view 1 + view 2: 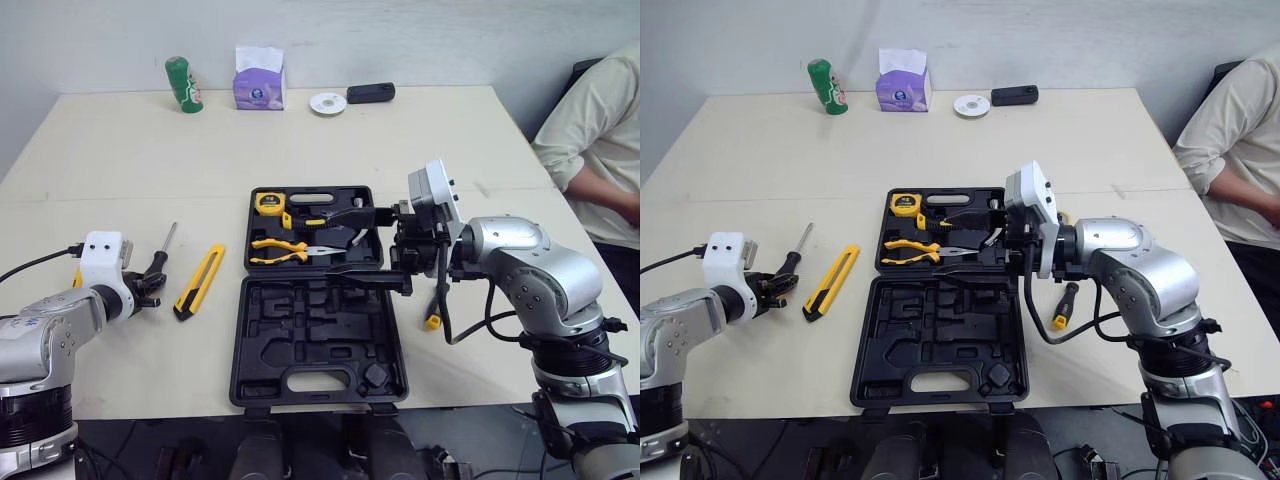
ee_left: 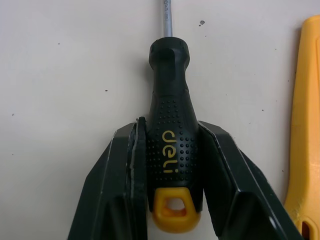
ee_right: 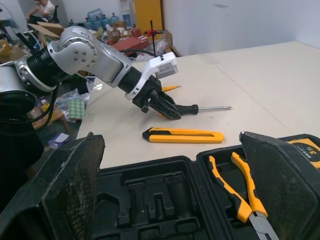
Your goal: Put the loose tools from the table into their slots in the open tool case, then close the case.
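L gripper (image 2: 170, 126) clamped on screwdriver (image 2: 170, 75), shaft cropped in wrist view, R gripper (image 3: 170, 137) spread over case (image 3: 150, 197)

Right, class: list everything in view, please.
tool case: 1, black, open, centre
tape measure: 1, yellow, in case
pliers: 1, yellow-handled, in case
utility knife: 1, yellow, left of case
screwdriver: 1, black, in left gripper
handled tool: 1, black-yellow, right of case
can: 1, green, far edge
tissue box: 1, purple, far edge
disc: 1, white, far edge
device: 1, black, far edge
person: 1, pale shirt, right side
left gripper: shut on screwdriver
right gripper: open, above case
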You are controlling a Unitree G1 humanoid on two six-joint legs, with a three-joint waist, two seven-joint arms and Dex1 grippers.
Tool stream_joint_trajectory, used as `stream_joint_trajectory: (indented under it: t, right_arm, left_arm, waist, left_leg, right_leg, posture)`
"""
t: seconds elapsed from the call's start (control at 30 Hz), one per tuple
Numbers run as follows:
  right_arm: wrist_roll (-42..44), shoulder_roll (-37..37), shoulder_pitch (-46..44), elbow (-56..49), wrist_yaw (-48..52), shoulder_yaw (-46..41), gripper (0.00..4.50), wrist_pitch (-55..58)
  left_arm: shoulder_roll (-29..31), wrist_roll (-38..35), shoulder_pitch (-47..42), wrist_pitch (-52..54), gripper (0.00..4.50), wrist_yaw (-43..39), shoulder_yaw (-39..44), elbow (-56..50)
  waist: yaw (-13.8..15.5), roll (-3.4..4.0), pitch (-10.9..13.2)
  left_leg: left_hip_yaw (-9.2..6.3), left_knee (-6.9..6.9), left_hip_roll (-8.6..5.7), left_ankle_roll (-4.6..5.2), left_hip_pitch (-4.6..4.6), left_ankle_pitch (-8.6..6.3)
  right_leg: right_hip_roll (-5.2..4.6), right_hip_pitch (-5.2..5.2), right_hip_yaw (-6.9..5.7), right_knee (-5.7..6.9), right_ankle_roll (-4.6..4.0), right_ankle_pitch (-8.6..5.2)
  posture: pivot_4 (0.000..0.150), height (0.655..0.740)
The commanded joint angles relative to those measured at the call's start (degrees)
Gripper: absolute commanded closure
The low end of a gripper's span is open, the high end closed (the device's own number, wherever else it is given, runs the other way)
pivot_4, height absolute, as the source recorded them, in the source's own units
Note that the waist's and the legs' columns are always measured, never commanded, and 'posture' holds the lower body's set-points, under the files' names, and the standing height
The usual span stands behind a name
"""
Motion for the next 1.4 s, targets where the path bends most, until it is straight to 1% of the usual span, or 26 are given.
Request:
stream_joint_trajectory:
  t: [0.03,0.1,0.17,0.23,0.3,0.4,0.53,0.6,0.7,0.77,0.83,0.9,1.03,1.13,1.4]
  right_arm:
    - [-1.0,-1.6,-0.1,-0.8,1.0,-0.1,0.0,-1.1]
    - [-0.8,-2.2,0.2,-0.9,1.3,-0.5,0.0,-0.7]
    - [0.8,-2.6,1.2,-1.3,1.2,-1.5,0.0,0.8]
    - [1.3,-3.1,2.4,-2.1,1.3,-1.9,0.0,1.4]
    - [0.9,-4.0,3.7,-3.0,1.1,-2.0,0.0,1.4]
    - [0.3,-5.6,6.3,-4.3,0.5,-3.0,0.0,0.9]
    - [-0.4,-9.5,11.5,-7.2,-0.3,-5.9,0.0,-0.1]
    - [-0.8,-11.6,13.8,-8.4,-0.2,-6.5,0.0,0.0]
    - [-1.0,-13.1,16.7,-10.2,-1.0,-7.2,0.0,0.2]
    - [-0.8,-13.3,18.3,-11.5,-1.9,-7.7,0.0,0.4]
    - [-0.4,-13.2,19.9,-12.9,-3.2,-8.3,0.0,1.0]
    - [-0.1,-13.3,21.5,-14.4,-4.5,-9.0,0.0,1.6]
    - [-2.7,-14.7,25.9,-17.3,-6.8,-8.9,0.0,1.3]
    - [-2.3,-15.0,28.5,-18.7,-8.5,-10.2,0.0,1.5]
    - [-1.3,-15.4,30.4,-19.7,-10.3,-12.0,0.0,1.5]
  left_arm:
    - [3.6,-1.9,2.2,-2.0,3.47,-5.4,4.6,-4.5]
    - [5.7,-3.9,3.7,-2.6,3.47,-9.2,6.1,-7.7]
    - [9.2,-7.0,4.4,-5.5,3.47,-16.4,6.0,-12.4]
    - [10.2,-12.8,0.9,-3.9,3.47,-20.5,6.3,-14.7]
    - [11.4,-15.6,-2.8,-2.6,3.47,-22.5,3.9,-15.3]
    - [14.2,-16.6,-7.4,-3.3,3.47,-26.6,-2.7,-15.7]
    - [19.8,-17.5,-14.0,-2.8,3.47,-34.4,-13.4,-16.7]
    - [22.3,-16.3,-17.0,-2.8,3.47,-37.9,-19.5,-16.7]
    - [23.6,-12.2,-21.5,-6.6,3.47,-43.0,-28.6,-16.1]
    - [23.5,-8.2,-23.9,-9.1,3.47,-45.4,-34.3,-14.4]
    - [21.9,-3.4,-26.6,-11.2,3.47,-45.8,-39.6,-11.8]
    - [20.7,0.1,-28.0,-14.1,3.47,-47.2,-43.2,-9.9]
    - [18.4,4.0,-29.1,-16.8,3.47,-49.2,-46.1,-7.2]
    - [16.9,8.0,-29.7,-20.4,3.47,-49.9,-47.6,-4.0]
    - [13.7,13.8,-30.7,-24.4,3.47,-53.4,-49.1,0.9]
  waist:
    - [-0.1,-0.01,0.0]
    - [-0.3,-0.02,0.0]
    - [-0.2,-0.05,0.0]
    - [0.2,-0.05,0.0]
    - [0.6,-0.05,0.0]
    - [0.4,-0.04,0.0]
    - [0.0,-0.05,0.0]
    - [-0.1,-0.04,0.0]
    - [0.0,-0.04,0.0]
    - [0.0,-0.04,0.0]
    - [0.1,-0.04,0.0]
    - [0.2,-0.04,0.0]
    - [0.2,-0.05,0.0]
    - [0.4,-0.07,0.0]
    - [0.3,-0.07,0.0]
  left_leg:
    - [0.0,0.0,0.01,0.0,-0.01,0.0]
    - [0.01,-0.01,0.02,0.0,-0.04,-0.01]
    - [0.0,-0.01,0.04,-0.02,-0.05,-0.01]
    - [-0.01,-0.01,0.05,-0.04,-0.05,-0.02]
    - [-0.04,0.0,0.0,-0.03,-0.06,-0.02]
    - [-0.02,-0.01,-0.03,-0.01,-0.04,-0.02]
    - [0.01,-0.02,0.0,0.0,-0.08,-0.01]
    - [0.05,-0.02,0.02,-0.01,-0.07,0.0]
    - [0.09,-0.02,0.09,-0.06,-0.02,0.02]
    - [0.07,-0.02,0.15,-0.12,-0.02,0.04]
    - [0.06,-0.02,0.18,-0.16,-0.02,0.05]
    - [0.05,-0.01,0.19,-0.17,-0.04,0.06]
    - [0.06,0.01,0.21,-0.14,-0.07,0.07]
    - [0.05,0.07,0.2,-0.1,-0.09,0.07]
    - [0.05,0.09,0.22,-0.06,-0.08,0.08]
  right_leg:
    - [0.0,0.0,-0.01,0.0,0.0,0.0]
    - [0.01,-0.04,-0.01,-0.02,-0.01,0.0]
    - [0.01,-0.04,-0.01,-0.04,-0.01,-0.01]
    - [0.01,-0.03,-0.01,-0.06,-0.02,-0.01]
    - [-0.05,-0.01,-0.03,-0.07,-0.01,-0.01]
    - [-0.04,0.02,-0.01,-0.09,0.01,0.01]
    - [0.07,0.0,-0.01,-0.13,0.02,0.01]
    - [0.14,0.0,0.03,-0.15,0.02,0.01]
    - [0.34,0.0,0.14,-0.17,0.01,0.0]
    - [0.48,0.0,0.22,-0.17,-0.01,-0.01]
    - [0.59,-0.01,0.29,-0.17,-0.02,-0.02]
    - [0.65,-0.01,0.3,-0.17,-0.04,-0.02]
    - [0.66,-0.02,0.32,-0.2,-0.03,-0.02]
    - [0.66,-0.02,0.31,-0.21,-0.02,-0.02]
    - [0.68,-0.01,0.31,-0.19,-0.01,-0.02]
  posture:
    - [0.15,0.7252]
    - [0.15,0.7252]
    - [0.15,0.7252]
    - [0.15,0.7252]
    - [0.15,0.7252]
    - [0.15,0.7252]
    - [0.15,0.7252]
    - [0.15,0.7252]
    - [0.15,0.7252]
    - [0.15,0.7252]
    - [0.15,0.7252]
    - [0.15,0.7252]
    - [0.15,0.7252]
    - [0.15,0.7252]
    - [0.15,0.7252]
